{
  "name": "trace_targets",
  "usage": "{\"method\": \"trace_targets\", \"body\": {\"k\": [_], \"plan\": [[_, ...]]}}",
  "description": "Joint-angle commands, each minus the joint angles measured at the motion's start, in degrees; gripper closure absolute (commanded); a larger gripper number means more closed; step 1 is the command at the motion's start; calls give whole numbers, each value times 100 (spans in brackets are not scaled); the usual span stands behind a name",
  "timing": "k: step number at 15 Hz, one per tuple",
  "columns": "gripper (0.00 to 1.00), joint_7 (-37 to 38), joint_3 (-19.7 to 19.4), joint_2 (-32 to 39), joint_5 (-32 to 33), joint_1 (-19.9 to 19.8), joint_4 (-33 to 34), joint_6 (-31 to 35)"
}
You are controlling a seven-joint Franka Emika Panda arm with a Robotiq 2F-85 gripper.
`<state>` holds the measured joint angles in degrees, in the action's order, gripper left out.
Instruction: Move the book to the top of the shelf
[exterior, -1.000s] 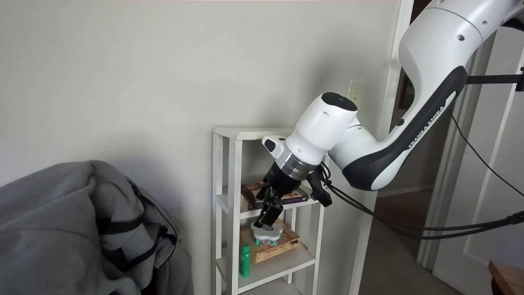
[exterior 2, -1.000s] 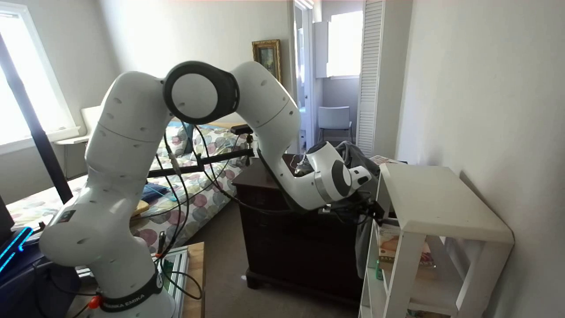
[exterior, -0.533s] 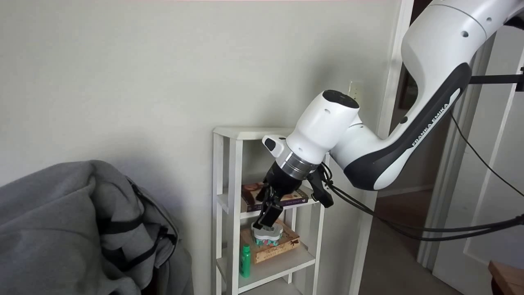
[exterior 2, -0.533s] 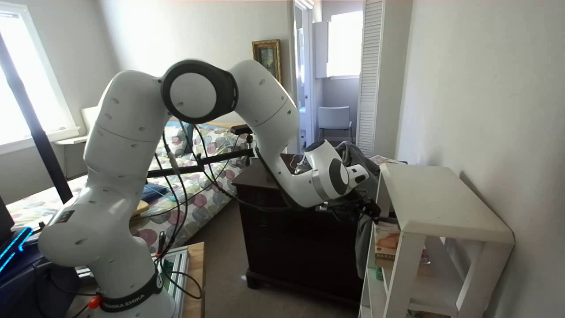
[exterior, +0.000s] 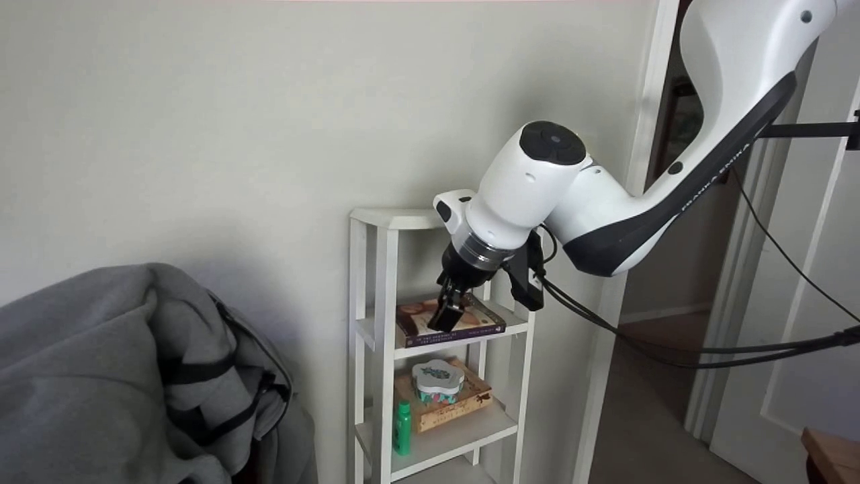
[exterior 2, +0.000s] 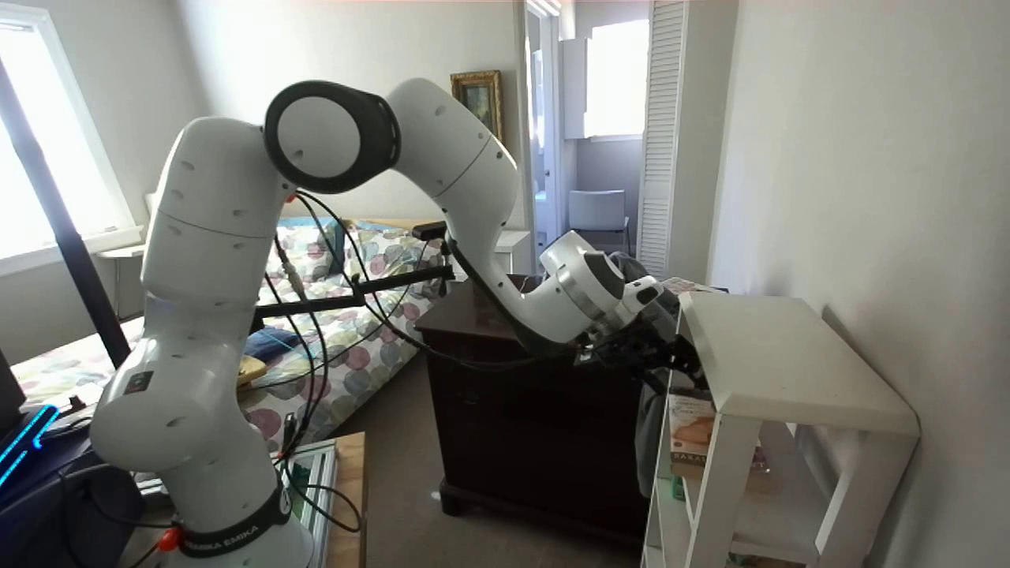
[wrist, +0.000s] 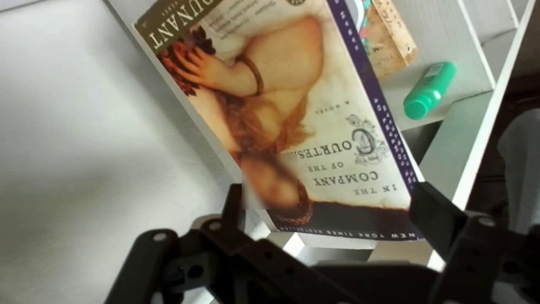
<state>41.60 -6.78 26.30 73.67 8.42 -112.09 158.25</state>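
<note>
The book lies flat on the upper inner board of the white shelf, its purple spine toward the front. Its cover shows in the exterior view as well. My gripper stands open, with nothing held. In the wrist view its fingers flank the dark end of the book, the right one overlapping the spine corner. In an exterior view the gripper hangs over the book's front part; contact cannot be made out. The shelf's top board sits above the book.
A tier below hold a green bottle, a tan box and a flower-shaped tin on it. Slim posts frame the shelf's openings. A grey draped cloth and a dark dresser stand nearby.
The arm has risen and the gripper has moved up from in front of the tin to the level of the book. The book has not moved, and the jaws remain open.
</note>
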Motion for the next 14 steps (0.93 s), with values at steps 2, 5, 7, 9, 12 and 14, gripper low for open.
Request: {"method": "trace_targets", "body": {"k": [2, 5, 7, 9, 12, 14], "plan": [[0, 203, -59, 34, 267, 378, -196, -818], [0, 191, -78, 114, 287, 437, -250, -918], [0, 202, -82, 173, 306, 423, -234, -865], [0, 219, -102, 223, 352, 418, -217, -833], [0, 212, -97, 310, 355, 355, -170, -638], [0, 201, -88, 346, 356, 295, -171, -381]]}}
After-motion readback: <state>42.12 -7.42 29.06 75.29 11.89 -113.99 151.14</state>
